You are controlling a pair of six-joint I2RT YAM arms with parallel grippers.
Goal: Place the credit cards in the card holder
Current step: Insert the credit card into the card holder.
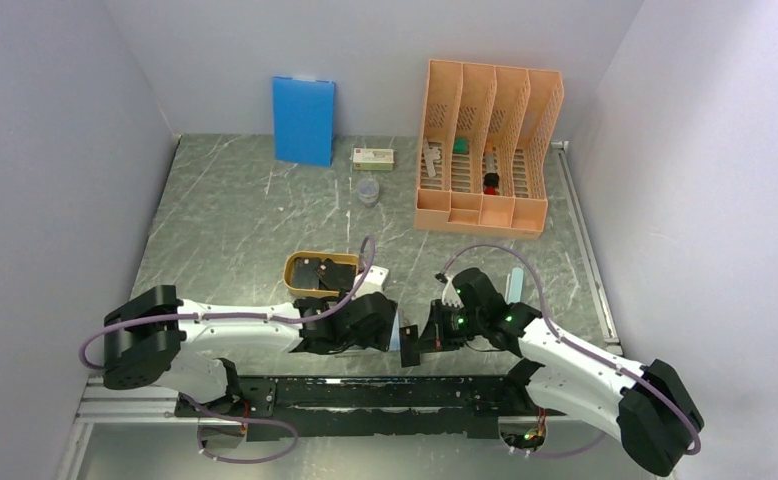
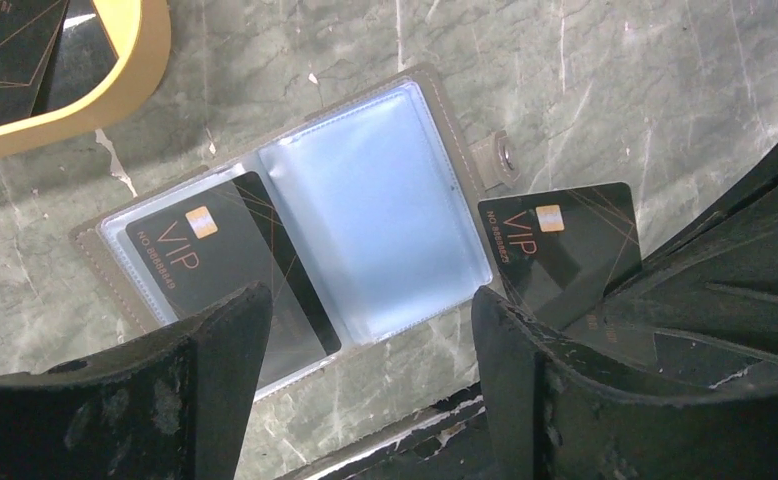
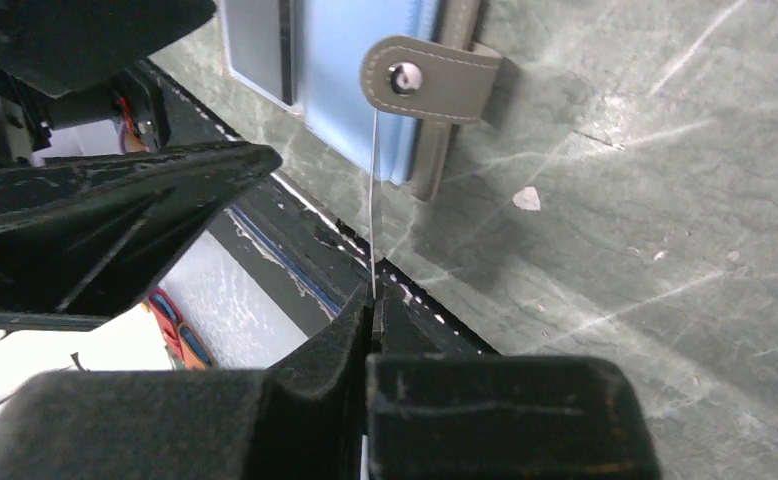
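Card holder lies open and flat on the marble table, near the front edge between the two arms. Its outside is grey-taupe with a stitched border; inside are two glossy pale blue pockets. Snap tab sticks out at the holder's 3 o'clock in the left wrist view.

Pocketed card, black with a gold chip and "VIP" lettering, sits in the 9 o'clock pocket; the 3 o'clock pocket is plain blue. Held card, same design, is at 3 o'clock of the holder, its corner close to the tab; contact cannot be told.

Right gripper is pinched tight on this card, seen edge-on as a thin line. Left gripper hovers over the holder, fingers spread wide apart.

Orange tray at 10 o'clock holds more dark tray cards.
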